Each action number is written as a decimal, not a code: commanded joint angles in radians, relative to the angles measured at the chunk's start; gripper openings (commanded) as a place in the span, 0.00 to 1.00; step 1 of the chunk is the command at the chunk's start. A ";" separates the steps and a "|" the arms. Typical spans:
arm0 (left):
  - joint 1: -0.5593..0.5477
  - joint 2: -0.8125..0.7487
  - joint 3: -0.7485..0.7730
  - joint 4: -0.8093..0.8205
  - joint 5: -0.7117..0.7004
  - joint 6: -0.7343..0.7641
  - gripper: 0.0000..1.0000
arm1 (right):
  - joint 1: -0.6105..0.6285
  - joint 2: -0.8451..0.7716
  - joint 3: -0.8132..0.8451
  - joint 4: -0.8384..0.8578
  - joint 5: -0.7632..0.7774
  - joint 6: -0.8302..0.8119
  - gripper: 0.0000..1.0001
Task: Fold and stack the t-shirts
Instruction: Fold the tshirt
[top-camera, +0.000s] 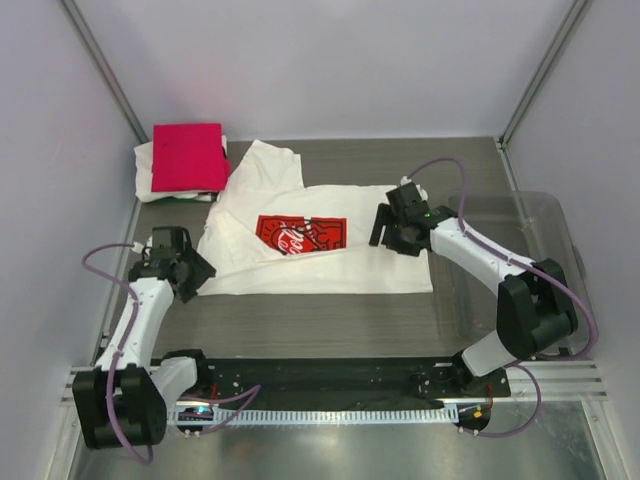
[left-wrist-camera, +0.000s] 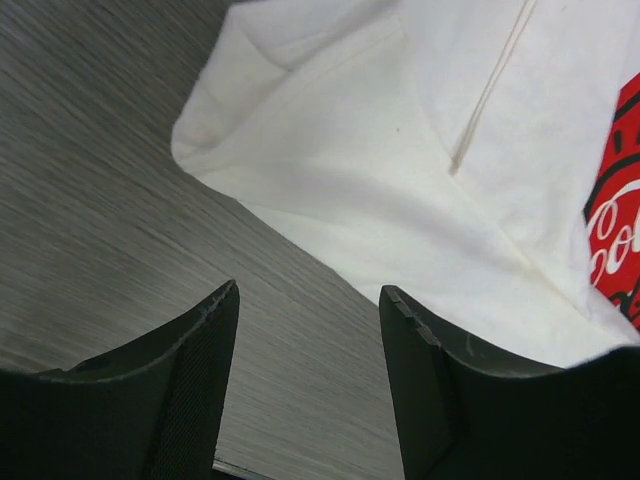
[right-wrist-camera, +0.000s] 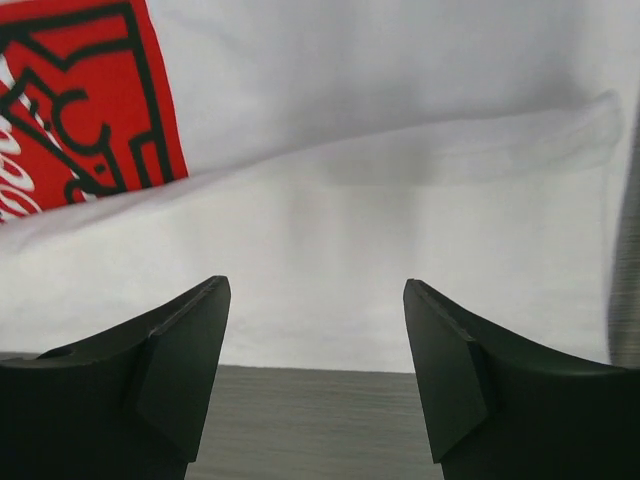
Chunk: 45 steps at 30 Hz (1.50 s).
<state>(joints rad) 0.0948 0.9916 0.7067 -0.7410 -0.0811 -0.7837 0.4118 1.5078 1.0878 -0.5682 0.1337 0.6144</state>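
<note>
White cotton with a red print (top-camera: 300, 234) on the chest: the printed shirt (top-camera: 330, 268) lies flat in the middle of the table (top-camera: 300, 325). One sleeve reaches toward the far edge, and a crease runs across the shirt below the print. The pink shirt (top-camera: 187, 157) sits folded on the other white shirt (top-camera: 145, 166) in the far left corner, so I judge this one is the last to fold.

Both my grippers are spread and hold nothing. My left gripper (top-camera: 198, 272) hangs low over bare table just beside the shirt's left corner. My right gripper (top-camera: 381, 228) sits above the shirt's right side, with its fingers (right-wrist-camera: 180, 350) over the cloth near its near edge.

To do the next fold well, I should pinch matching spots at the two ends of the same edge and catch every layer there. I should lift only enough to clear the cloth below, then carry both ends across together so the fold line stays straight and the print does not wrinkle.

My left arm runs up the left edge, elbow bent and wrist turned inward. My right arm reaches in from the near right corner past the clear tub (top-camera: 545, 215), with the wrist angled left.
</note>
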 joint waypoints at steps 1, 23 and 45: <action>-0.058 0.086 -0.029 0.158 0.029 -0.057 0.59 | 0.031 0.032 -0.097 0.105 -0.095 0.054 0.75; -0.130 0.172 -0.177 0.063 -0.138 -0.199 0.57 | 0.081 -0.001 -0.423 0.140 -0.051 0.177 0.77; -0.184 -0.165 -0.237 0.158 -0.292 -0.359 0.66 | 0.122 -0.169 -0.373 0.039 -0.046 0.153 0.80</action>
<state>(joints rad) -0.1158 0.7879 0.4995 -0.6994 -0.3443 -1.1252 0.5282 1.3521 0.6800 -0.4442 0.0834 0.7967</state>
